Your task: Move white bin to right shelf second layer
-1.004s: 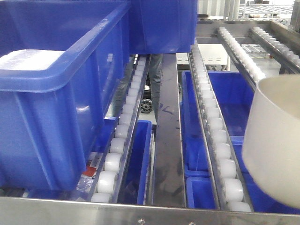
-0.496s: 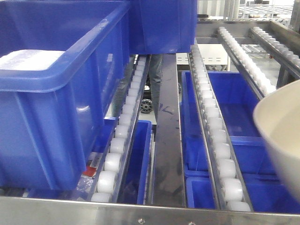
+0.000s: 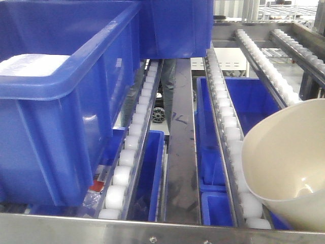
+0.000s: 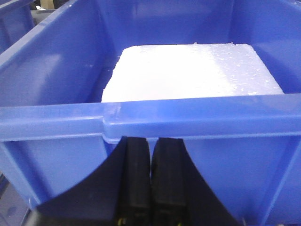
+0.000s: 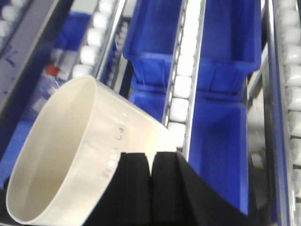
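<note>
The white bin [image 3: 284,168] is at the lower right of the front view, tipped over. Its mouth faces toward the camera, and it lies over the near end of a roller rail [image 3: 227,127] of the right shelf second layer. In the right wrist view the white bin [image 5: 84,141] lies slanted, mouth to the lower left. My right gripper [image 5: 151,156] is shut, with its tips against the bin's outer wall and nothing seen between them. My left gripper [image 4: 150,140] is shut, just below the rim of a big blue crate [image 4: 188,117].
The big blue crate [image 3: 51,86] holds a white foam block [image 3: 30,65] and stands on the left rollers. A second blue crate [image 3: 175,28] stands behind it. More blue crates [image 3: 254,104] sit on the level below the rails. A steel front bar [image 3: 152,229] runs along the near edge.
The white bin stood upright at the right edge a second ago. It has tipped over, swung left and down over the roller rail, and now shows its inside.
</note>
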Robot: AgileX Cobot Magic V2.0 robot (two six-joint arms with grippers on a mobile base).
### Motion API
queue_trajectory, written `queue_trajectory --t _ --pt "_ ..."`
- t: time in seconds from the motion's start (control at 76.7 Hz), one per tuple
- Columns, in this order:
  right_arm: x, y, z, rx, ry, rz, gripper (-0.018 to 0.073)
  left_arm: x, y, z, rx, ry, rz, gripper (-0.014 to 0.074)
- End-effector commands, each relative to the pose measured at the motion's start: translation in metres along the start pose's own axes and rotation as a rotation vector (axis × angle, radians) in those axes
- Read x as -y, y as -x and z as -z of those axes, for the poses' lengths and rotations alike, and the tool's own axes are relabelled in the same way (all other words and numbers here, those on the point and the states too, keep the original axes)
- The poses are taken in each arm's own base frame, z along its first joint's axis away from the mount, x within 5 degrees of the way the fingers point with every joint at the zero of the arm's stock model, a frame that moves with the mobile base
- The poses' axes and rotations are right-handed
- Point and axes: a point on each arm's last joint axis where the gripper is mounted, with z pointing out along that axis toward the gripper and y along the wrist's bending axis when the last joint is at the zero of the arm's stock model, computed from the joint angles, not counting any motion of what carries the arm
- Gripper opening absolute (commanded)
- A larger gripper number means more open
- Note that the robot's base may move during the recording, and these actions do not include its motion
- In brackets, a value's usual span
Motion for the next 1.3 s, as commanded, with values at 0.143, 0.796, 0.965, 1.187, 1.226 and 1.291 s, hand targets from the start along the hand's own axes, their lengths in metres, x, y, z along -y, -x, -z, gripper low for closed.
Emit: queue_trajectory --t 0.143,0.796,0.965,1.187,1.226,1.291 --pt "0.004 0.016 0.022 0.413 -0.048 0.0 0.0049 0.001 -0.004 -0.001 0.063 -0.005 0.005 0.0085" --pt "0.005 0.009 0.026 0.476 -0.073 0.072 0.0049 0.001 -0.004 -0.001 0.063 -0.005 0.005 0.0085" --pt "0.006 -0.012 0.033 0.534 -0.088 0.142 0.0049 0.001 -0.004 -0.001 0.063 -0.005 0.005 0.0085" --pt "0.009 -0.042 0.026 0.557 -0.067 0.063 0.0049 0.001 -0.004 -0.001 0.063 -0.005 0.005 0.0085" --pt "0.009 -0.046 0.024 0.575 -0.067 0.063 0.0049 0.001 -0.004 -0.001 0.063 -0.005 0.005 0.0085" --pt "0.009 -0.049 0.025 0.578 -0.067 0.065 0.0049 0.001 -0.004 -0.001 0.063 -0.005 0.005 0.0085"
